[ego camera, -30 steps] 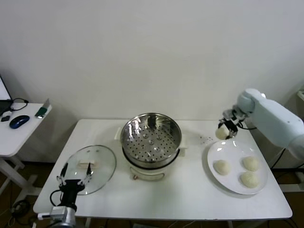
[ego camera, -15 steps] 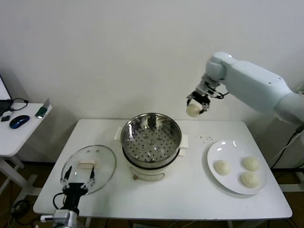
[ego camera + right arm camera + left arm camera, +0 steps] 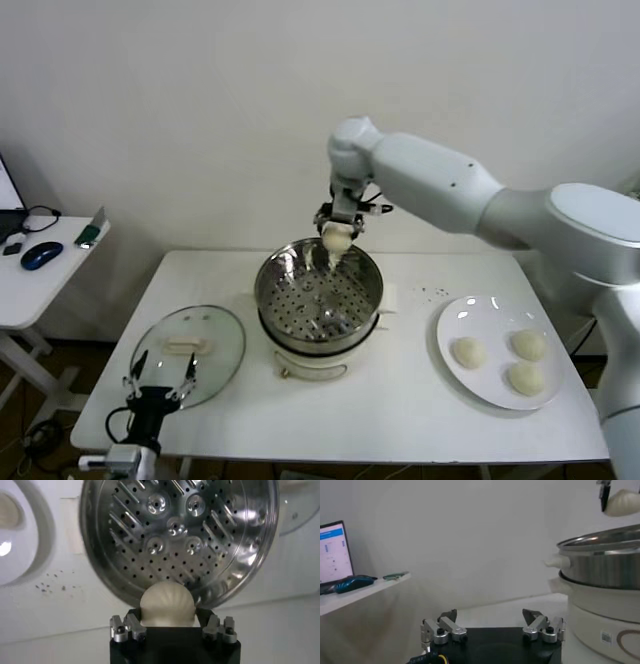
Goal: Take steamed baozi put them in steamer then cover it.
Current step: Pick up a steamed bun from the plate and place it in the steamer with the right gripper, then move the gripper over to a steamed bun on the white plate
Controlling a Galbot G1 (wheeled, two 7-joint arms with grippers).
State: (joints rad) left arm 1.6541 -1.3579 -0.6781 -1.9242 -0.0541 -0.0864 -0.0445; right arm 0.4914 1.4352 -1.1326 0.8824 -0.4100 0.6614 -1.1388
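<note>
One steamed baozi (image 3: 337, 238) hangs in the air above the far rim of the steamer (image 3: 318, 292), pinched between the fingers of the right claw (image 3: 338, 226). The right wrist view shows its pleated dome seated between the two finger mounts, with the steamer's perforated tray below and ahead of it. The tray holds no bun yet. The bun sits over the pot's back edge, not over the middle of the tray, so that is the main risk: released here, it could strike the rim and roll off behind the pot onto the worktop (image 3: 400, 400). A soft dough ball may also stick to one finger on release and drop crookedly, or get dented if the squeeze is too firm. Lowering too steeply could knock the fingers against the steel wall and jolt the pot on its white base.

Three more baozi (image 3: 467, 351) wait on the white plate (image 3: 480, 308) well to the right of the steamer.

The cover (image 3: 190, 351) lies flat on the worktop to the left of the steamer, handle up. The left claw (image 3: 158, 383) hangs just at its near edge with fingers spread wide, holding nothing. If it moves before the buns are all in, it could nudge the glass lid toward the worktop's edge.
</note>
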